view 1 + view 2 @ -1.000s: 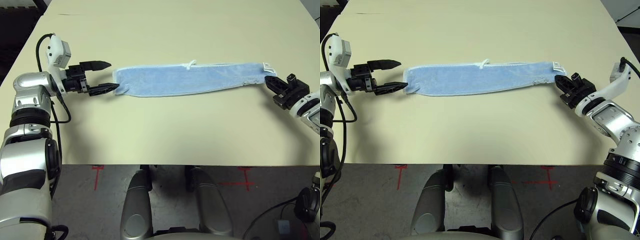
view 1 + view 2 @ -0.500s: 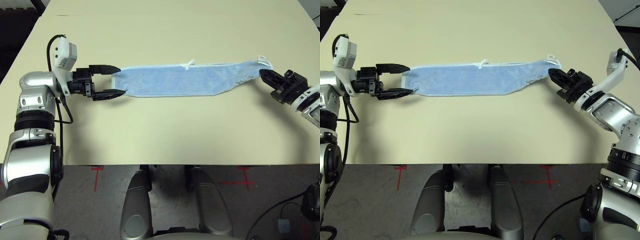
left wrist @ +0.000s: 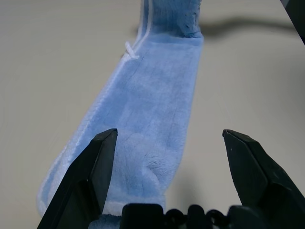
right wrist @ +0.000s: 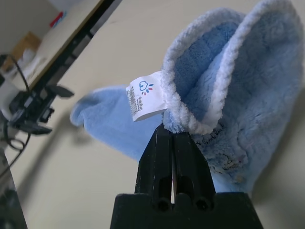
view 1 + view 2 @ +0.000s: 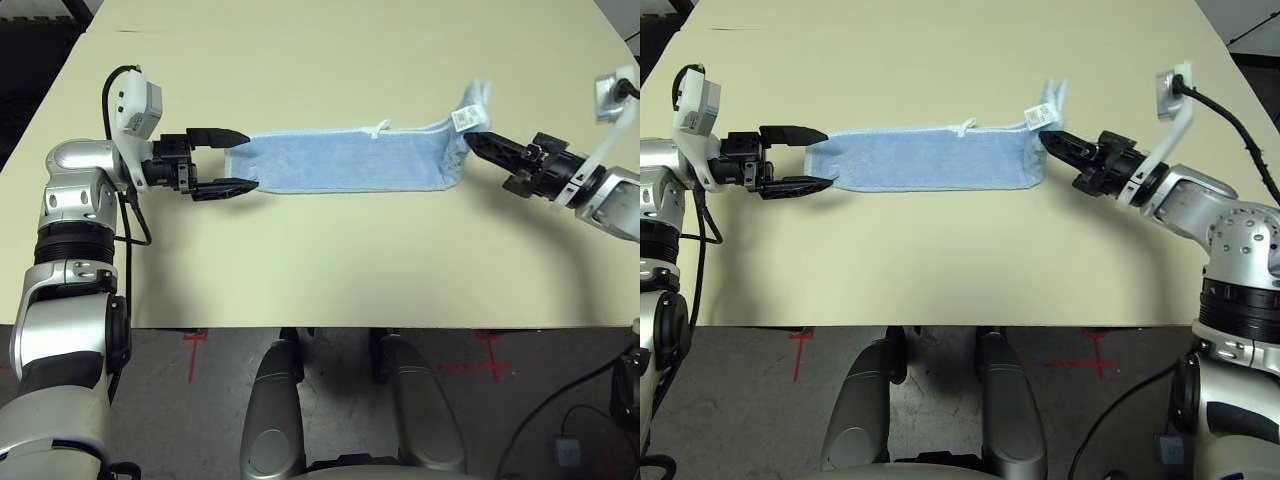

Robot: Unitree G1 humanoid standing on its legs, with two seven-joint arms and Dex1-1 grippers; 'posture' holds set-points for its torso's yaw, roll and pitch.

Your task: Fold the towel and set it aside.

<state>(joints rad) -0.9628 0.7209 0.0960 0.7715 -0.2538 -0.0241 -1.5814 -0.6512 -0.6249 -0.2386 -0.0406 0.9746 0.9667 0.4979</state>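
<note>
Left gripper (image 5: 232, 160): fingers spread wide over the towel's (image 5: 345, 160) left end without pinching it. One finger sits just inside the far edge, the other just off the near edge.

Towel is a long narrow strip lying across the middle of the table (image 5: 330, 260), loop tag on its far edge.

Right gripper (image 5: 478, 141): jaws clamped on the towel's right end, which is lifted off the table and curling over, label tag hanging by the tips.

My read of the step: I'm carrying the right end over to the left to halve the strip. To do it well, I'd keep the lift low, travel straight along the strip so the edges stack, and pin the left end so it doesn't drag.

Versus a second ago: the right gripper has come in toward centre and risen, and the towel end that lay flat is now raised. The left gripper has edged slightly toward the towel, still open.
</note>
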